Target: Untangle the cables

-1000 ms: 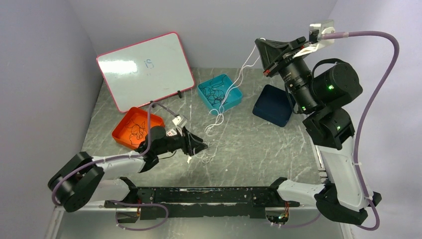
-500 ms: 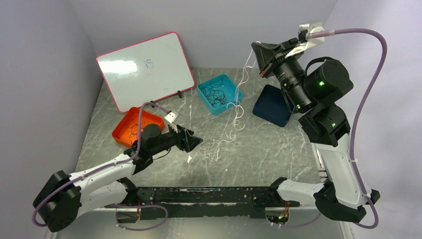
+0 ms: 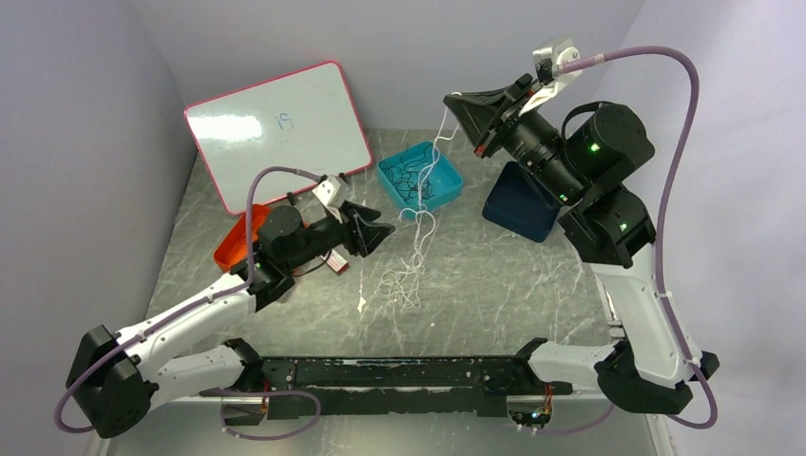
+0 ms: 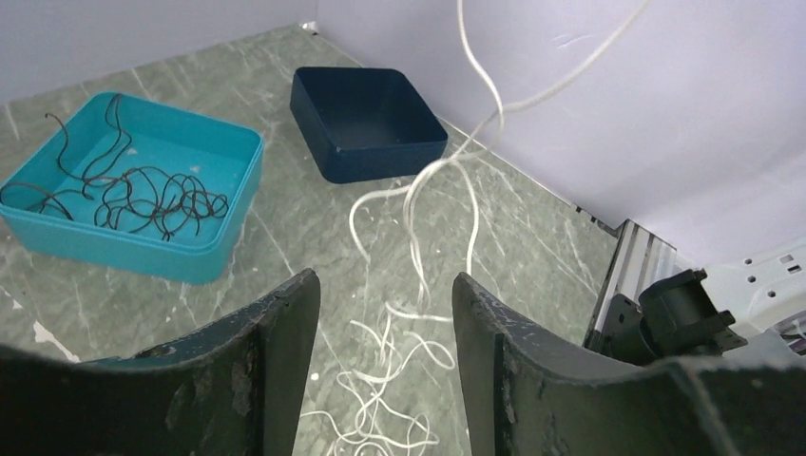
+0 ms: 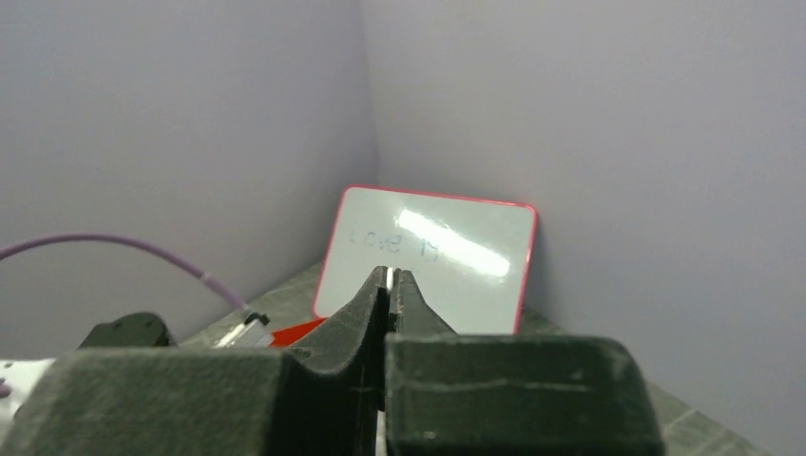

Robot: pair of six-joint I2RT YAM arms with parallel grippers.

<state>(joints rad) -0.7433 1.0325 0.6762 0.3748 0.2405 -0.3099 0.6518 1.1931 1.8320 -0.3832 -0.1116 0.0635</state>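
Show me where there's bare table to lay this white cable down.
Free: the near-right table, bordered by the white cable heap, the navy tray and the base of the right arm. Crowded: mid-table, where the cable hangs beside the teal tray, with the open left fingers close by.

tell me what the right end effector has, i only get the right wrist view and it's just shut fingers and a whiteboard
Observer: The right end effector is raised high and shut on a white cable that hangs down to a loose heap on the table.
Operator: where's the left one
Observer: The left end effector is open and empty, off the table just left of the hanging strand, pointing at it without touching.
Operator: any other cables around
Observer: Black cables lie tangled inside the teal tray at the back.
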